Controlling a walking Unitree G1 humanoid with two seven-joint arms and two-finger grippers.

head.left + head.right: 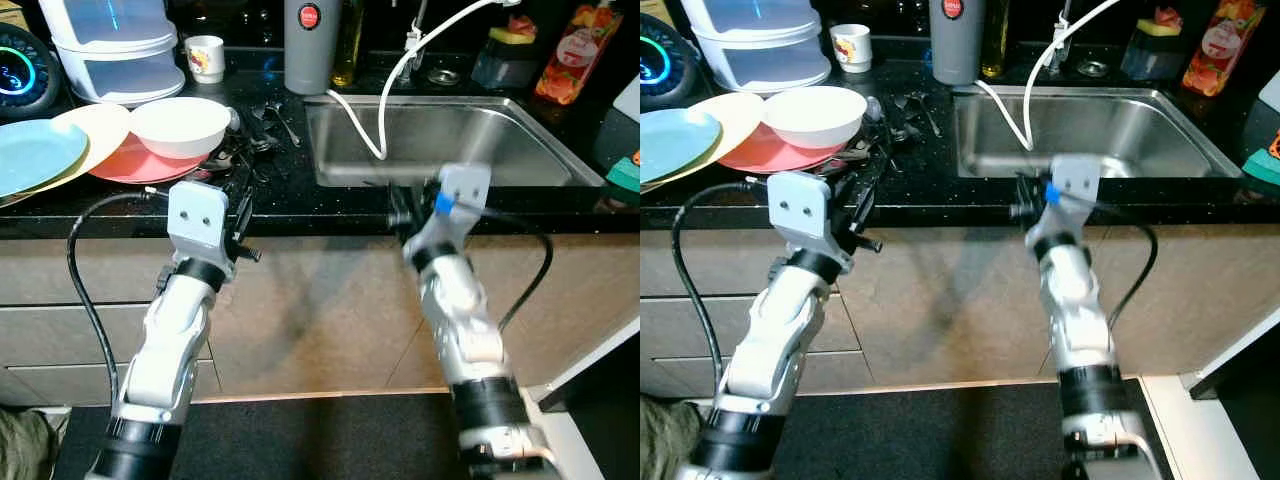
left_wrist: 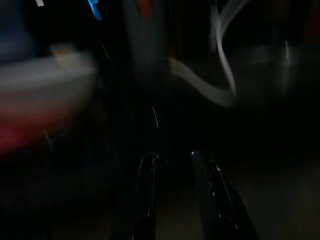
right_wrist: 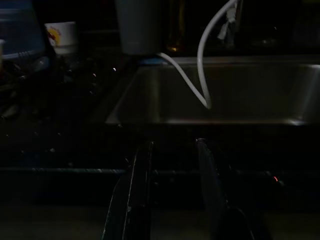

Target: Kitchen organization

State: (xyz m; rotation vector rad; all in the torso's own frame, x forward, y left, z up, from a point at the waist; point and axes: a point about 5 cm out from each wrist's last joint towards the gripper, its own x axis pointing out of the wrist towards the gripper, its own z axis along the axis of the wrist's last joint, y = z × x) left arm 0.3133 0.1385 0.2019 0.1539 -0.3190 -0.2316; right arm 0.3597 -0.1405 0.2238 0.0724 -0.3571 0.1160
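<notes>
Nearest the camera, at six o'clock, a dark floor mat (image 1: 330, 440) lies before the pale cabinet fronts (image 1: 330, 320). Both silver arms rise from it toward the counter edge. The left gripper (image 2: 172, 172), at about nine o'clock in the head views, reaches over the black worktop (image 1: 300, 195) beside the plates; its wrist view shows two black fingers (image 2: 145, 200) held slightly apart with nothing between them. The right gripper (image 3: 172, 160), near the centre, sits at the front rim of the steel sink (image 1: 540, 150), its fingers likewise parted and empty.

On the worktop at ten o'clock, a white bowl (image 1: 180, 125) rests on a red plate (image 1: 130, 165), overlapping a cream plate (image 1: 95, 125) and a pale blue plate (image 1: 35, 150). Scattered cutlery (image 1: 265, 120) lies between bowl and sink. A white hose (image 1: 375, 110) curls into the basin.

Farther back, at twelve o'clock, stands a grey flask (image 1: 308, 45), with a small mug (image 1: 205, 57) at eleven and stacked clear containers (image 1: 115, 50) at the back left.

The left wrist view is blurred and dim; the right wrist view shows the hose and basin clearly.
</notes>
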